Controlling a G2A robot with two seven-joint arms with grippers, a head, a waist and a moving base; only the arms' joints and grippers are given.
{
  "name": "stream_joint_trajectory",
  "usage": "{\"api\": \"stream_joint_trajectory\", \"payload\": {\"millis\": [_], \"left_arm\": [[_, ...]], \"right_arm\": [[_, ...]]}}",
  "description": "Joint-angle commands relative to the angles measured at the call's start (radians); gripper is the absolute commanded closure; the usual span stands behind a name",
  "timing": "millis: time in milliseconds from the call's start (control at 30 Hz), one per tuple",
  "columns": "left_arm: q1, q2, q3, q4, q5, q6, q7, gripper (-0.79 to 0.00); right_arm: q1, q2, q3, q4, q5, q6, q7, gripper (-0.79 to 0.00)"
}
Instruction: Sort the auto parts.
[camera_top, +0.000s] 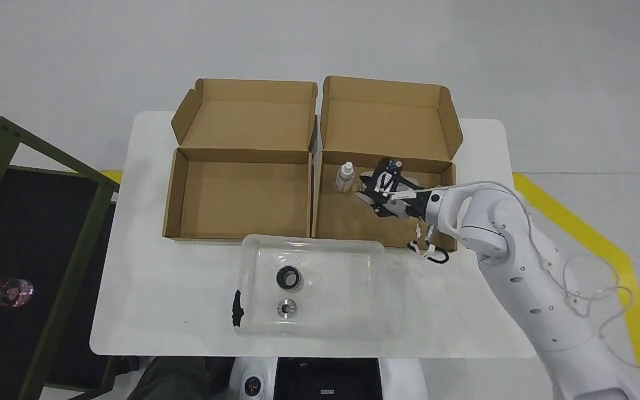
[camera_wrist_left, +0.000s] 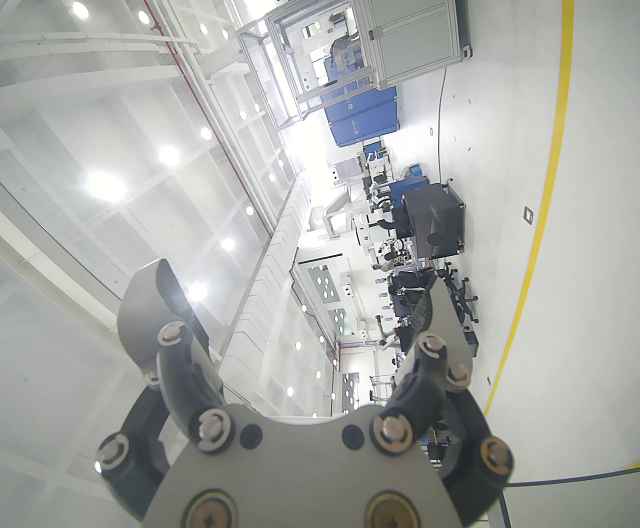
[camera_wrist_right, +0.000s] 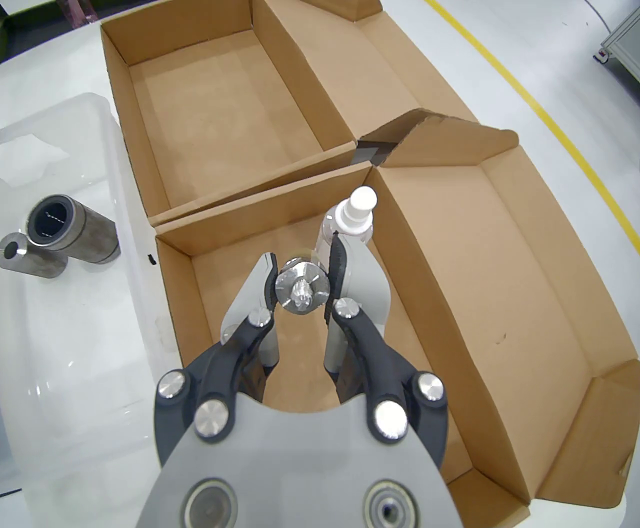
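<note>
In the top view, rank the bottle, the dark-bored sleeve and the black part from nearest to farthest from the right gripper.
1. Bottle: right beside the right gripper, in the same box.
2. Sleeve: in the clear bin, nearer the robot.
3. Black part: at the bin's left edge.

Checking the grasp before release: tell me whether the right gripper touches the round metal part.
Touching. The right wrist view shows the right gripper clamped on the round metal part on both sides, no gap.

No legible text, labels or numbers.
</note>
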Motion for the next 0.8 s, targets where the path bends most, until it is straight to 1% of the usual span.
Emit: {"api": "stream_joint_trajectory", "payload": {"millis": [0,533,767], "left_arm": [[0.000,0.000,0.000,0.000,0.000,0.000,0.000,-0.785],[0.000,0.000,0.000,0.000,0.000,0.000,0.000,-0.785],[0.000,0.000,0.000,0.000,0.000,0.000,0.000,-0.785]], "right_arm": [[0.015,-0.002,-0.010,0.020,-0.001,0.000,0.008,0.000],[0.158,-0.033,-0.114,0.200,-0.012,0.014,0.063,0.000],[0.200,-0.050,-0.165,0.286,-0.013,0.020,0.071,0.000]]}}
